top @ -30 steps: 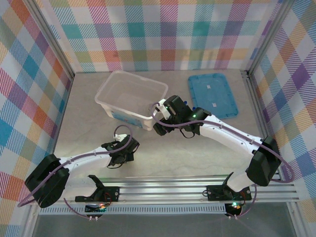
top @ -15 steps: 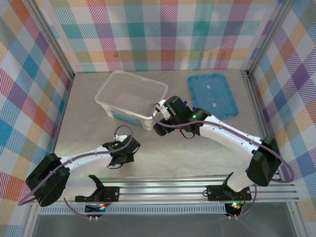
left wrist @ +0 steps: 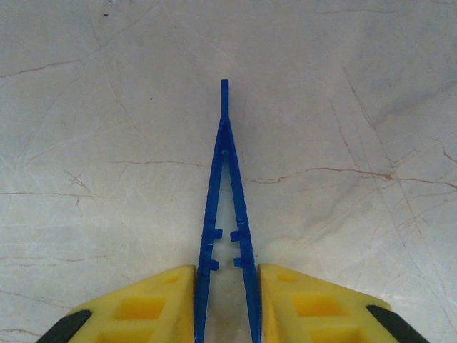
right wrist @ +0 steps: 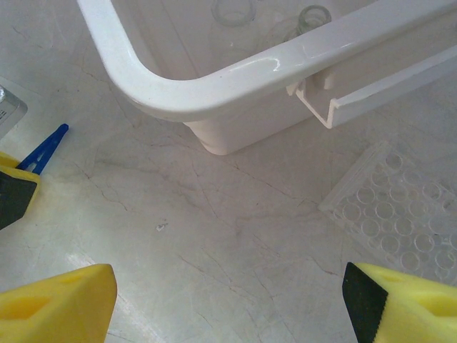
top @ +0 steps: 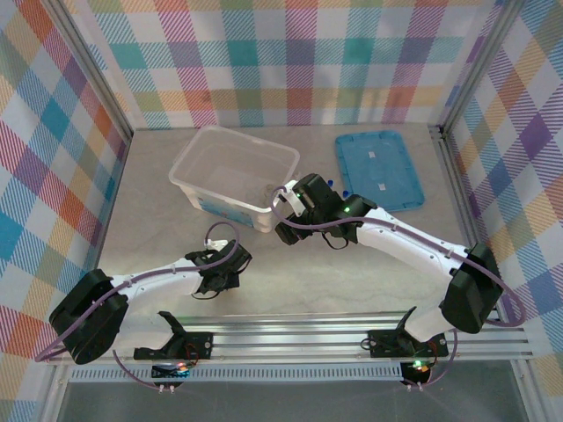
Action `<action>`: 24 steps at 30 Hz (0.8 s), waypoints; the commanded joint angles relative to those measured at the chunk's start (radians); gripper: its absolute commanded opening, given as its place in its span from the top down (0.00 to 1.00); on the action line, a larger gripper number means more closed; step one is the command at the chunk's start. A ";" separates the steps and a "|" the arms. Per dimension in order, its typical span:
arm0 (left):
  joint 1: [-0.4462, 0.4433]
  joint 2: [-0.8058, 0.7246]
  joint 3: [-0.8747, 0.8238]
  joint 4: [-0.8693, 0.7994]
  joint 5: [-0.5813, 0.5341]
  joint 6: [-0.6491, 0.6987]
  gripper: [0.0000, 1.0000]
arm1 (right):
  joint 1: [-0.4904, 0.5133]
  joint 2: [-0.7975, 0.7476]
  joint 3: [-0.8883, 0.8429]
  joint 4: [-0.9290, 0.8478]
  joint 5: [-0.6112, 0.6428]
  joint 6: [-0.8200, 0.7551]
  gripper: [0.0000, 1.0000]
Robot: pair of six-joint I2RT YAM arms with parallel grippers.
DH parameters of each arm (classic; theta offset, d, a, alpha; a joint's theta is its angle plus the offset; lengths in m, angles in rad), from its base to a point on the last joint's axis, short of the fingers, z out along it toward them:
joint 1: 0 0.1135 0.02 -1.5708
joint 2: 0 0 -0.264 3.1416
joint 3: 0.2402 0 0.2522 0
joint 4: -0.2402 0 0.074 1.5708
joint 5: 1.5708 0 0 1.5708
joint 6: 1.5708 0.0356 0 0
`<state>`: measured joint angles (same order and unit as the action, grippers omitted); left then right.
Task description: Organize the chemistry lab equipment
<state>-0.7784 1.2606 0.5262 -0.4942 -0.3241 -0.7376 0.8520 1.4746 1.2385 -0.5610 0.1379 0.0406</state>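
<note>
Tweezers (left wrist: 224,143), dark blue, lie on the pale marbled counter (left wrist: 100,143) at front left. The left pincer (left wrist: 227,277) has just narrowed around them. Its yellow pads (left wrist: 164,293) now press both legs, grasping them, so a lift looks ready. They form a slim V, the legs meeting at a tip that points away. Further right, the clear box (right wrist: 214,86) holds glass pieces (right wrist: 314,14). The right pincer (right wrist: 227,286) stays wide open and empty beside a dimpled clear tray (right wrist: 400,207).
</note>
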 commanded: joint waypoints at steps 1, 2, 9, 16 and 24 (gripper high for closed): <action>-0.009 -0.011 -0.029 0.035 0.003 -0.012 0.73 | 0.007 -0.030 -0.001 0.014 0.000 0.007 0.17; -0.010 -0.021 -0.029 0.034 0.003 -0.011 0.74 | 0.008 -0.029 -0.001 0.014 -0.001 0.006 0.16; -0.009 -0.036 -0.017 0.026 0.003 -0.002 0.77 | 0.007 -0.031 0.006 0.010 -0.003 0.005 0.17; -0.009 -0.045 0.005 0.006 -0.007 0.011 0.78 | 0.007 -0.036 0.006 0.007 -0.001 0.006 0.16; -0.009 -0.122 0.089 -0.099 -0.047 0.038 0.78 | 0.007 -0.044 0.001 0.011 0.001 0.005 0.16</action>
<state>-0.7784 1.1793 0.5663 -0.5262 -0.3374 -0.7204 0.8520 1.4624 1.2385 -0.5613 0.1383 0.0406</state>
